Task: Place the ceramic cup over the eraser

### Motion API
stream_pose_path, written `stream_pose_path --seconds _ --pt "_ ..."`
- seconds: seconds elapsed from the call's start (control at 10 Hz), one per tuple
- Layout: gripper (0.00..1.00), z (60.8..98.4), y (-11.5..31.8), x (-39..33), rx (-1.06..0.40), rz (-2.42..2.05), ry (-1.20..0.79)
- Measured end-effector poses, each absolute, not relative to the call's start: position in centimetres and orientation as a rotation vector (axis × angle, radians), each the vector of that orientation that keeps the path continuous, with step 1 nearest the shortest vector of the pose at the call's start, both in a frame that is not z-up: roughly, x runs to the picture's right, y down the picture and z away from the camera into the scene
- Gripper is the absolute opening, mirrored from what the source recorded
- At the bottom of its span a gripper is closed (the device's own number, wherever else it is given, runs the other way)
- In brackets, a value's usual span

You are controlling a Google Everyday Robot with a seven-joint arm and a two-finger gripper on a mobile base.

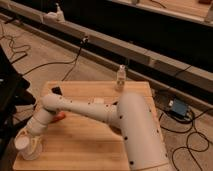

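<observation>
The ceramic cup, small and white, stands at the near left corner of the wooden table. My gripper is down at that corner with its fingers shut around the cup. The white arm reaches to it from the lower right across the table. The eraser, a small black block, lies near the table's far left edge, well behind the cup and the gripper.
An orange piece lies just behind the forearm. A flat white block rests mid-table. A small clear bottle stands at the far edge. Cables trail on the floor, and a blue box sits to the right.
</observation>
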State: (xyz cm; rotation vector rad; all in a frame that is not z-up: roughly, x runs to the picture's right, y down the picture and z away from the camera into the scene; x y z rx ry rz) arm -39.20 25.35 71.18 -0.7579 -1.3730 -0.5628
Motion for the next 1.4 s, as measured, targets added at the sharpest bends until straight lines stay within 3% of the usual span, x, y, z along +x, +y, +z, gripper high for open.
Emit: stream_pose_path --seconds 0.8,1.4 --pt "0.0 71.3 12.3 -32.1 -0.445 -0.268 -1.357" --pt "0.0 71.8 2.4 -24.2 -0.371 -0.177 -1.16"
